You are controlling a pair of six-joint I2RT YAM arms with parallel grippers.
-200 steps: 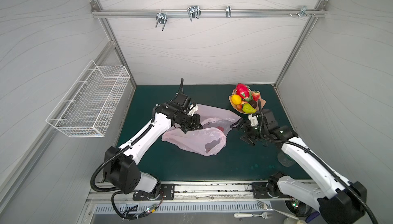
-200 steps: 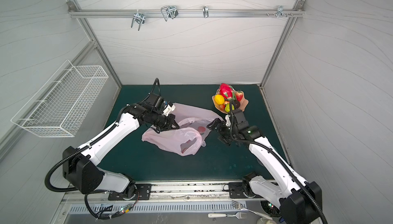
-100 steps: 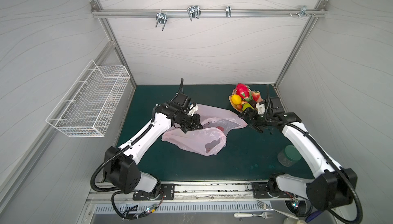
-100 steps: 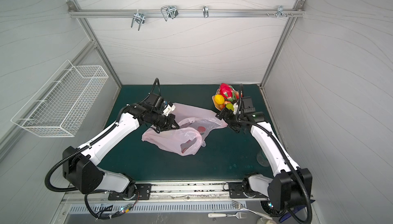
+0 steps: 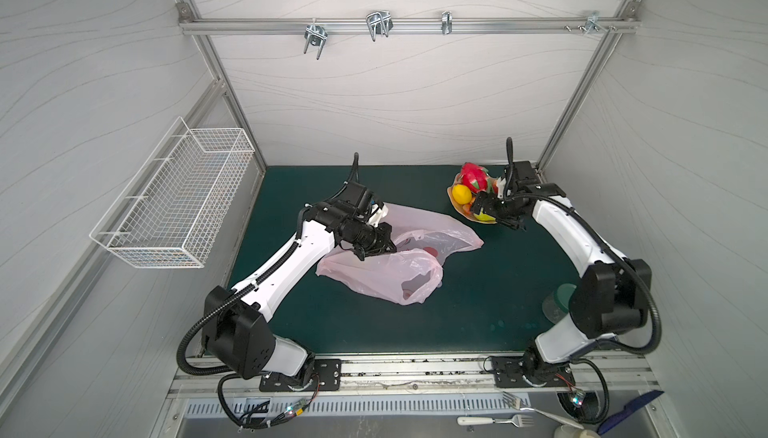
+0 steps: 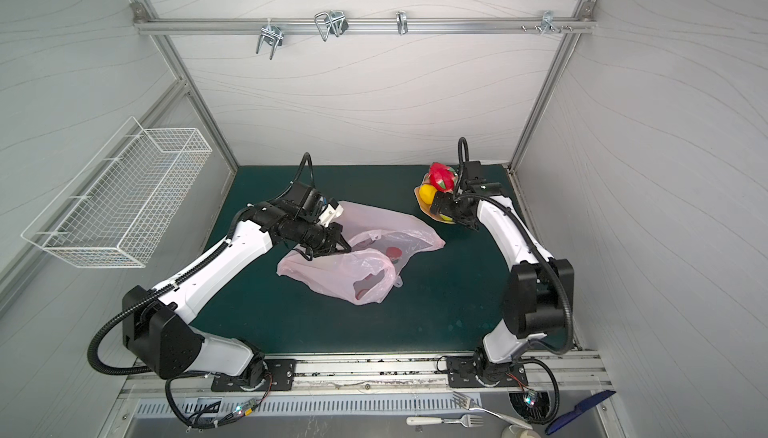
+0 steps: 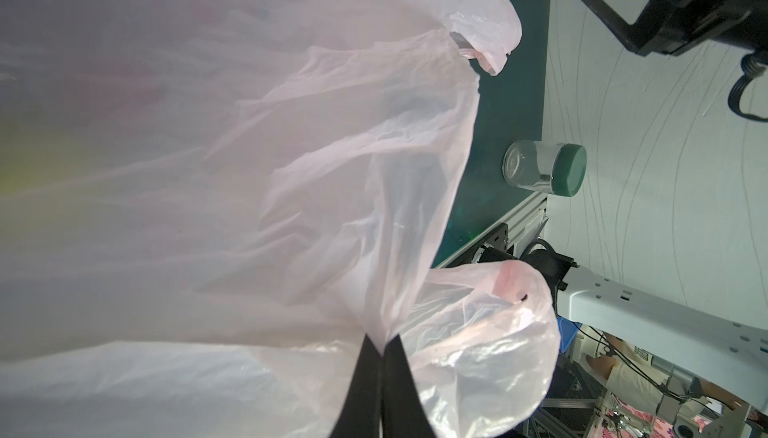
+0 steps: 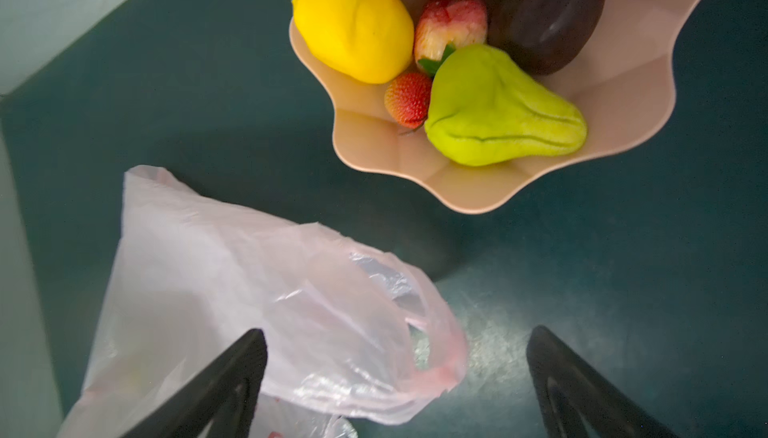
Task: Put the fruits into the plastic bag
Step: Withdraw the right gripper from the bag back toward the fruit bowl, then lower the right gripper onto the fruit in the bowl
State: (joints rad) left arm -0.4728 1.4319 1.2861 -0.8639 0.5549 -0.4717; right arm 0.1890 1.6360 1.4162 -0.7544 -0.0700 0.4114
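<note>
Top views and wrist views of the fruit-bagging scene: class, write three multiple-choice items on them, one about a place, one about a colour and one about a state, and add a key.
1. Where on the mat does the plate stand?
A near left corner; B toward the far right corner; C dead centre.
2. What colour is the pear on the plate?
A green-yellow; B purple; C white.
3. How is the left gripper?
A wide open; B shut on nothing; C shut on the plastic bag.

Key:
1 B: both top views show it at the back, on the right.
2 A: the right wrist view shows its green-yellow skin.
3 C: the left wrist view shows the closed fingers pinching a fold of the film.
</note>
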